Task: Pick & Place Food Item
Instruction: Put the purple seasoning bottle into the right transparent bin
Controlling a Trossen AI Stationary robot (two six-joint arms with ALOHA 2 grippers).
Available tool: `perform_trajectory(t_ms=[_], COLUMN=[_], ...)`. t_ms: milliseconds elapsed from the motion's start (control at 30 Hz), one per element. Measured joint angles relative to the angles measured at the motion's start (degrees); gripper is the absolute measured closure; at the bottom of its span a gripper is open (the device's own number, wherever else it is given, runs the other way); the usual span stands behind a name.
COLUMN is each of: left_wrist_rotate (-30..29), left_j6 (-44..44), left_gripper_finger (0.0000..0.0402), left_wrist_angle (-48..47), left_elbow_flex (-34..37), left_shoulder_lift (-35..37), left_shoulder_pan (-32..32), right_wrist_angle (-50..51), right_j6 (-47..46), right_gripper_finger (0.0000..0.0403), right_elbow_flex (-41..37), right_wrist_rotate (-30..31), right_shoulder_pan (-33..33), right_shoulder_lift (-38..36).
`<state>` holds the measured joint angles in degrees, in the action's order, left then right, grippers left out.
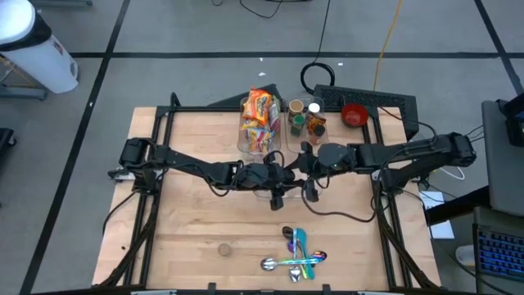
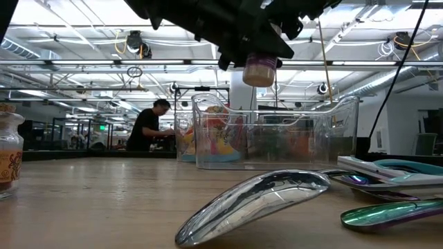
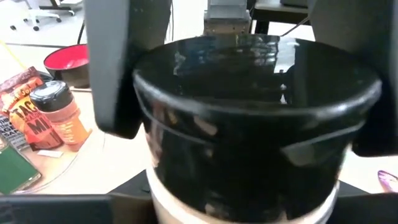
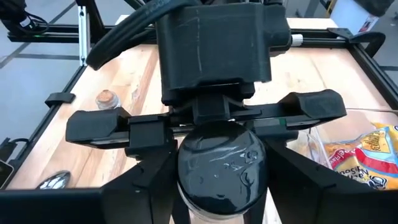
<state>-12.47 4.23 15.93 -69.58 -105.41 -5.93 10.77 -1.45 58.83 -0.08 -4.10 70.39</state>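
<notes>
text: "TACO" — orange packet (image 4: 364,155) | spice jar (image 3: 59,112) — print illegible

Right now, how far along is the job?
Done: the jar is up off the table. In hand: the right gripper clamps its black lid in mid-air, with the left gripper letting go. Left: setting it down, possibly in the bin.

Workshop hall beyond the wooden table (image 1: 188,221)

Grey floor (image 1: 196,33) crossed by dark lines; ceiling strip lights (image 2: 83,17) glow overhead; a person (image 2: 147,126) stands at far benches, left.
</notes>
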Motion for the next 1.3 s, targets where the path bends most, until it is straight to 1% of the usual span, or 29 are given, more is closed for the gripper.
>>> perform_trajectory(t_ms=[133,300,433,567,667,767,833,900,933,1000,1067,1167,1300], left_wrist_rotate=[0.0,-0.3,-0.5,-0.9,-1.3,-2.0,-0.2,1.6,2.0,1.5,1.2,1.6,0.9], left_j6=[0.3,-0.5,-1.8,-2.3,-3.1,-3.5,-3.1,-2.5,-2.0,-0.7,0.8,2.7,4.0], left_gripper_finger=[0.0175,0.0138,0.0123,0.0117,0.012,0.012,0.0117,0.0115,0.0115,0.0117,0.0119,0.0118,0.0113], left_wrist_angle=[-1.3,-3.9,-4.8,-5.9,-8.9,-5.4,-1.1,4.7,7.5,12.9,15.4,17.2,17.0], left_elbow_flex=[0.0,-0.1,-0.1,-0.1,0.5,5.0,9.5,14.5,16.8,20.8,24.0,26.2,26.4], left_shoulder_lift=[0.8,2.1,2.1,4.0,6.9,9.9,12.0,13.8,14.9,16.3,17.5,17.4,17.4], left_shoulder_pan=[0.0,0.0,0.1,0.6,1.6,3.0,3.7,4.2,4.7,5.6,6.3,6.9,7.8], right_wrist_angle=[1.8,3.7,7.1,10.0,10.6,11.3,12.2,12.2,12.1,11.9,11.2,10.7,11.5], right_j6=[0.0,0.0,-0.5,0.4,0.5,2.1,3.4,4.0,4.3,4.4,5.4,5.9,6.8], right_gripper_finger=[0.0209,0.0209,0.0209,0.0209,0.0209,0.0209,0.0209,0.0209,0.0209,0.0209,0.0209,0.0209,0.0209], right_elbow_flex=[-0.1,-0.2,-0.2,-0.2,-0.2,-0.1,-0.1,-0.1,-0.1,-0.1,-0.1,-0.1,-0.1], right_wrist_rotate=[0.3,1.7,3.8,7.5,7.2,7.2,10.4,10.9,10.7,7.7,6.0,5.4,2.1], right_shoulder_pan=[0.1,0.4,1.0,3.0,6.1,9.6,12.4,15.3,16.7,19.5,22.7,27.7,33.5], right_shoulder_lift=[-1.8,-6.8,-10.8,-13.8,-14.7,-14.6,-14.2,-13.6,-13.3,-13.1,-12.3,-10.0,-5.7])
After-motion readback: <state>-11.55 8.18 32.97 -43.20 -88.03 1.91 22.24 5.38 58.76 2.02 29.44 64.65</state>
